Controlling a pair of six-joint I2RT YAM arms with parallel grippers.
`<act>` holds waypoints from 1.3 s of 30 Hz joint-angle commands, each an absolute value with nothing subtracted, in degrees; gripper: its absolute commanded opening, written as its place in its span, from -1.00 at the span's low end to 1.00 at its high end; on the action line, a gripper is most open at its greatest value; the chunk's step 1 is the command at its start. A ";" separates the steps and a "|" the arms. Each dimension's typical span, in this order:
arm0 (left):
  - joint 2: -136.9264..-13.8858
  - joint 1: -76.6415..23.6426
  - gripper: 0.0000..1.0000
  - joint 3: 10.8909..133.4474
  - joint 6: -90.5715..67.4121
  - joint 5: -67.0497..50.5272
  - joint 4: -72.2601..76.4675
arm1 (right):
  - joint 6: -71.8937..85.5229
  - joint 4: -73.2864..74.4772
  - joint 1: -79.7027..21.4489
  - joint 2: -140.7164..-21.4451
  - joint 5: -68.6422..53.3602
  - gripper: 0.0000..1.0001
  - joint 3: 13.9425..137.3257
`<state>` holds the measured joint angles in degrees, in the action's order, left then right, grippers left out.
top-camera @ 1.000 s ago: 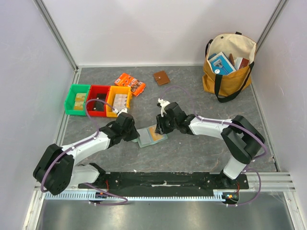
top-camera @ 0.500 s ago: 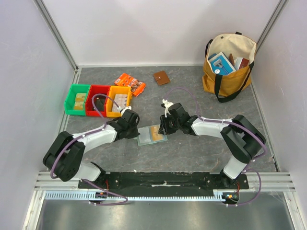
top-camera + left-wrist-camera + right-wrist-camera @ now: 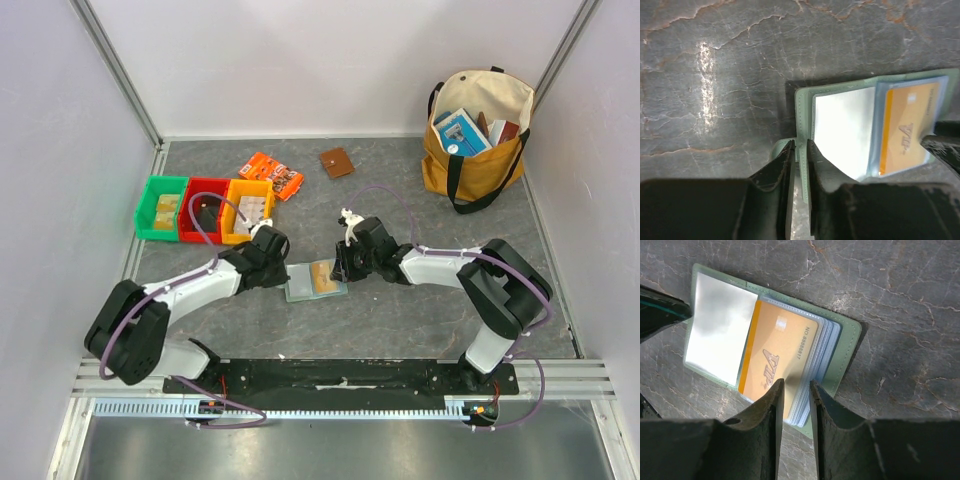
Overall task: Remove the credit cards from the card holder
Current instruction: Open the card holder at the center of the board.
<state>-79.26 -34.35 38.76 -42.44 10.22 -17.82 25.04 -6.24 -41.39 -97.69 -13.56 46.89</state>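
We are looking at a dark, stone-patterned table (image 3: 400, 320). The right arm (image 3: 455, 268) is standing up from its base at the near right, bending at a high elbow and stretching left, low over the table. The left arm (image 3: 190, 290) is stretching from the near left toward the middle. The card holder (image 3: 300, 285) is lying open and flat in the middle of the table, between the two wrists. The left gripper (image 3: 799, 152) is pointing steeply down, and its jaws are almost together at the holder's left edge just beside the small tab. The right gripper (image 3: 794, 387) is pointing down on the holder's opposite side. Its jaws are standing a little apart with the clear sleeves' edges in the gap, and we cannot tell if they are pinching them. The tan-orange credit card (image 3: 777, 357) is sitting inside the top sleeve.
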 commanded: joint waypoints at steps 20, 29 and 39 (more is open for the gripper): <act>-69.69 -35.33 0.03 42.11 -47.90 -5.45 -8.90 | 25.75 -6.94 -41.48 -97.82 -14.15 -0.42 45.18; -74.08 -35.33 0.16 34.72 -47.90 -4.40 2.89 | 27.33 -9.14 -41.48 -97.82 -16.52 -0.49 43.77; -80.07 -32.26 -0.03 30.24 -47.20 -10.37 14.05 | 27.07 -9.40 -41.48 -98.52 -16.87 -0.52 43.33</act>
<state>-79.79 -33.65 32.69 -46.54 -7.25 5.52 27.24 -9.93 -41.36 -97.67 -16.08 44.53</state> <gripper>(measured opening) 0.496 0.247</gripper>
